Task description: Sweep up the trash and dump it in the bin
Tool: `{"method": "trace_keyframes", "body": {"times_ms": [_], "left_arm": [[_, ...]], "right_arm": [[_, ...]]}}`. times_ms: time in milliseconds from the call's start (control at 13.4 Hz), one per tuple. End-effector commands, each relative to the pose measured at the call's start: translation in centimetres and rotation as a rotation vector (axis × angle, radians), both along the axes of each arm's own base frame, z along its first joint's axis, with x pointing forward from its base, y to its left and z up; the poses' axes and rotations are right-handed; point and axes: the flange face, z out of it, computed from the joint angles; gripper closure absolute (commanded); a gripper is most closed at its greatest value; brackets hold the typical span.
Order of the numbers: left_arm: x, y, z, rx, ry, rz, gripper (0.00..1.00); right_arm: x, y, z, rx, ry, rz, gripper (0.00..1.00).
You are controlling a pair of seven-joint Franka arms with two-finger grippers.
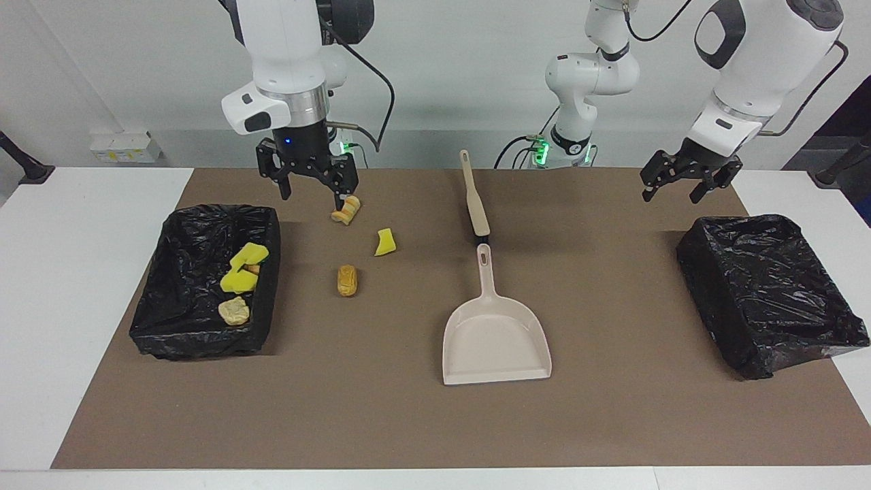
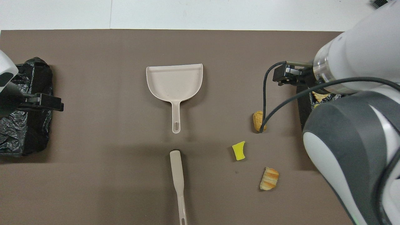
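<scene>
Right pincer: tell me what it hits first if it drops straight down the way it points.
The right pincer, open and raised, points down at bare brown mat between the bin and the dustpan, near the tan roll. It likely meets the mat first, though depth is unclear and the roll lies close.

A brown mat (image 1: pixel 612 408) covers the white table (image 1: pixel 68 286), apparently paper or thin board.

Three scraps lay loose on my brown mat: a ridged bread crust (image 1: pixel 346 209), a yellow sponge wedge (image 1: pixel 385 242) and a tan roll (image 1: pixel 347 280). Yellow sponge chunks (image 1: pixel 243 267) and a pale crust (image 1: pixel 234 311) sat inside the black-lined bin (image 1: pixel 178 327).
</scene>
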Motion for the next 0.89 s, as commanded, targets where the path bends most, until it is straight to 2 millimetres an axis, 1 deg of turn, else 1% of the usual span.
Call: {"method": "trace_keyframes", "body": {"times_ms": [0, 149, 223, 297, 446, 818], "left_arm": [[-0.3, 0.2, 0.4, 0.015, -0.003, 0.011, 0.0], [-0.4, 0.4, 1.1, 0.02, -0.005, 0.015, 0.0], [-0.5, 0.8, 1.4, 0.059, 0.013, 0.006, 0.0], [-0.4, 0.7, 2.2, 0.086, 0.018, -0.006, 0.0], [-0.1, 0.6, 2.6, 0.081, 0.033, -0.004, 0.0], [-0.2, 0.5, 2.3, 0.08, 0.04, 0.005, 0.0]], "right_arm": [[-2.4, -1.5, 1.0, 0.039, 0.057, 0.044, 0.0], [-4.0, -3.8, 1.7, 0.067, 0.069, 0.062, 0.0], [-5.0, -4.5, 1.7, 0.056, 0.073, 0.085, 0.0], [-5.8, -5.0, 1.4, 0.048, 0.08, 0.098, 0.0], [-6.0, -5.2, 1.2, 0.044, 0.086, 0.1, 0.0], [-5.3, -5.8, 1.1, 0.046, 0.079, 0.137, 0.0]]}}
